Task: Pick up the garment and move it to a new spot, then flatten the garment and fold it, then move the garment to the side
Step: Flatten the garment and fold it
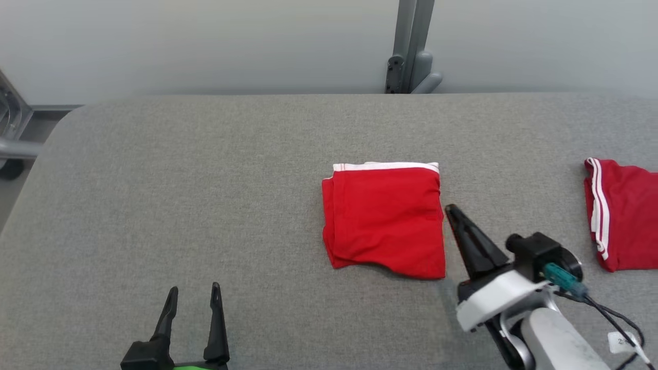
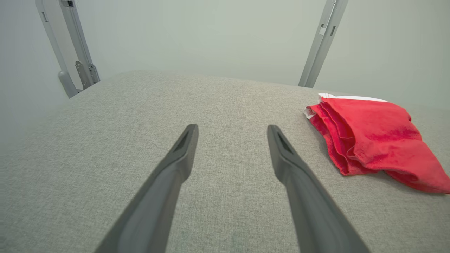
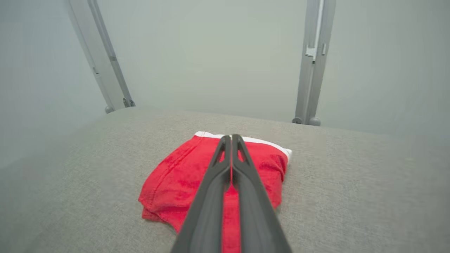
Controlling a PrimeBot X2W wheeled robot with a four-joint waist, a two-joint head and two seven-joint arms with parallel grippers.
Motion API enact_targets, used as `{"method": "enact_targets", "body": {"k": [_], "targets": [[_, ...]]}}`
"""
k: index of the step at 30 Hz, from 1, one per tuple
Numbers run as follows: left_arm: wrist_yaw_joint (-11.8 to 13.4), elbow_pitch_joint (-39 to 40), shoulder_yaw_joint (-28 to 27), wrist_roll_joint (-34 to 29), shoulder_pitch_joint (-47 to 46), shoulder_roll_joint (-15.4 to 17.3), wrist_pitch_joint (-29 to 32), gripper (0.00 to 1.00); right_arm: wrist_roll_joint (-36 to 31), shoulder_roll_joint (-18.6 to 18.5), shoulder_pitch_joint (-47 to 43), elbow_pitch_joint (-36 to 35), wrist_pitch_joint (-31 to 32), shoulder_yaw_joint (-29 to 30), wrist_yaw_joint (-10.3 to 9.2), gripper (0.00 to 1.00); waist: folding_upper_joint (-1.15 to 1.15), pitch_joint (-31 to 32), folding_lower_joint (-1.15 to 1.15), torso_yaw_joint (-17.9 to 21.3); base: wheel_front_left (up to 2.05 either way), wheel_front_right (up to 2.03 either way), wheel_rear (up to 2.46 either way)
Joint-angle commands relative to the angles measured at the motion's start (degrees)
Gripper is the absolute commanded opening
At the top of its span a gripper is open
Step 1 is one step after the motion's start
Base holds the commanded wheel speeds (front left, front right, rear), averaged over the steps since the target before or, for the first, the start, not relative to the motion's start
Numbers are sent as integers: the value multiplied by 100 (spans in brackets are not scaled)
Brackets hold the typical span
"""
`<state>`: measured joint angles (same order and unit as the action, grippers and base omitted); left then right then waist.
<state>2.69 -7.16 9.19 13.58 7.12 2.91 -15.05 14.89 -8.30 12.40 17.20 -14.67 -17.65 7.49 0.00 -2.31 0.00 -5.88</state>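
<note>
Folded garment (image 1: pixel 383 218) lay mid-tabletop (image 1: pixel 180 180). Right pincer (image 1: pixel 452 210) was clenched, empty, tip by its right edge. Left pincer (image 1: pixel 194 289) was released, well apart. Cloth looked soft, light, prone to unfolding; best pinched through all layers at an edge.

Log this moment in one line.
garment: folded | left gripper: open, empty | right gripper: shut, at garment's right edge

Grey fabric table (image 1: pixel 205 180) carrying a striped red cloth (image 1: pixel 624 216) at its right edge, partly cut off by the frame — grey metal post (image 1: pixel 411 46) standing behind the far edge.
</note>
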Motion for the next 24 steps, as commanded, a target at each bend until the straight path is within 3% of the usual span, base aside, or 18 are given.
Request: {"method": "enact_targets", "body": {"k": [1, 8, 17, 24], "targets": [[-36, 8, -59, -59, 130, 15, -15, 100, -63, -59, -285, -241, -37, 297, 0, 100, 0, 300, 0, 285, 0, 0, 0], [-222, -23, -326, -157, 225, 13, -15, 100, -289, -77, -1234, -1201, -50, 1678, 0, 100, 0, 441, 0, 395, 0, 0, 0], [-450, -163, -532, -275, 244, 7, -16, 100, -724, 73, -1774, -1050, -51, 2153, 0, 100, 0, 517, 0, 369, 0, 0, 0], [-470, -200, -512, -212, 128, 4, -16, 100, -818, 200, -1697, -864, -52, 2184, 0, 100, 0, 480, 0, 304, 0, 0, 0]]}}
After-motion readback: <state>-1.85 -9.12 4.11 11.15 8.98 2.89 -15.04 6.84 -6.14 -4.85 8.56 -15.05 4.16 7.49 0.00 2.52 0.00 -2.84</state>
